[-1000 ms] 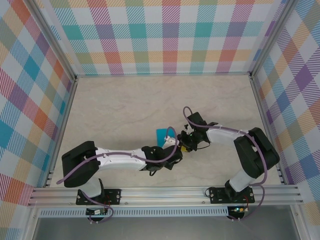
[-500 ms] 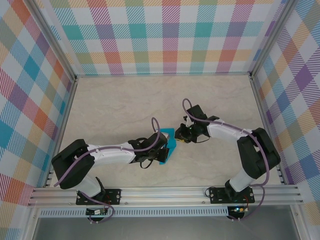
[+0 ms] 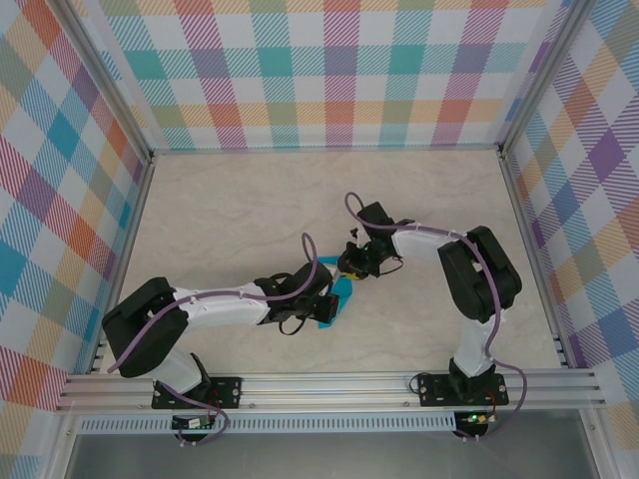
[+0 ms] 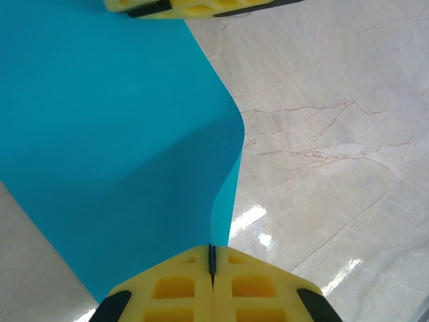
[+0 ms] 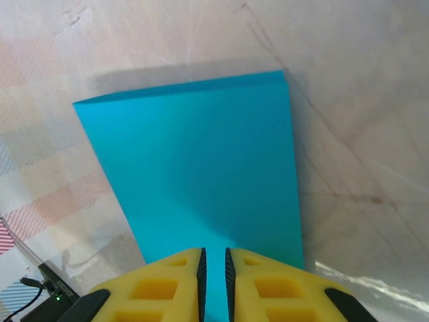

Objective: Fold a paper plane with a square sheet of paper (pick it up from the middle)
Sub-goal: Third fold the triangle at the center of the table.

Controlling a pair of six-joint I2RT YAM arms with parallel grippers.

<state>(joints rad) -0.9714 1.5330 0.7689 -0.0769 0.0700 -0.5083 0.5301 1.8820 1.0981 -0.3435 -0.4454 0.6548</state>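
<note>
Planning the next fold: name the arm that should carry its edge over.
Right, probably: the right pincer is part open over the square sheet of paper, flat ahead; the left pincer, shut on the curled edge, can anchor.

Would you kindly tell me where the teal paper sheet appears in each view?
Top external: paper sheet near centre.
Left wrist: sheet upper left, pinched by left claw.
Right wrist: sheet centre, above the right claw.
Shared landmark: marbled tabletop.
</note>
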